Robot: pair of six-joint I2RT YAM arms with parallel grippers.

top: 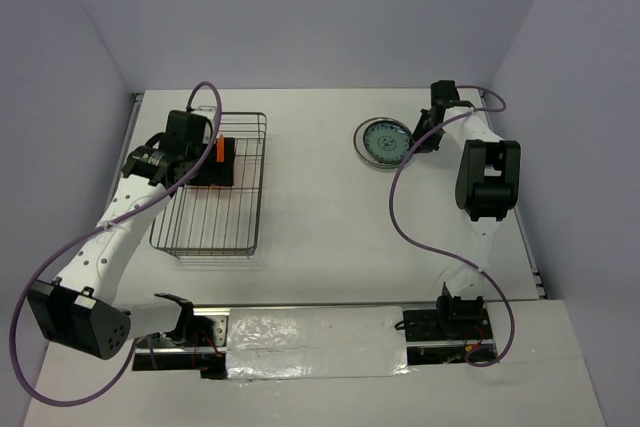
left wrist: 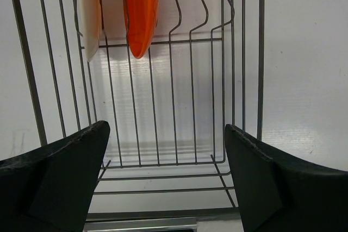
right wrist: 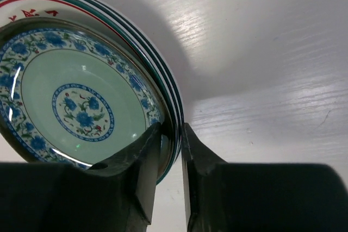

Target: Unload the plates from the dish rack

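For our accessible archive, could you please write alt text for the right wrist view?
The right gripper straddles the near rim of a teal flower-patterned plate, one finger inside and one outside. That plate lies on a white plate with green rings, on a white table.

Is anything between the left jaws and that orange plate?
Nothing visible: the left gripper, jaws open, has only empty dish rack slots between it and the orange plate. A cream plate stands beside that one.
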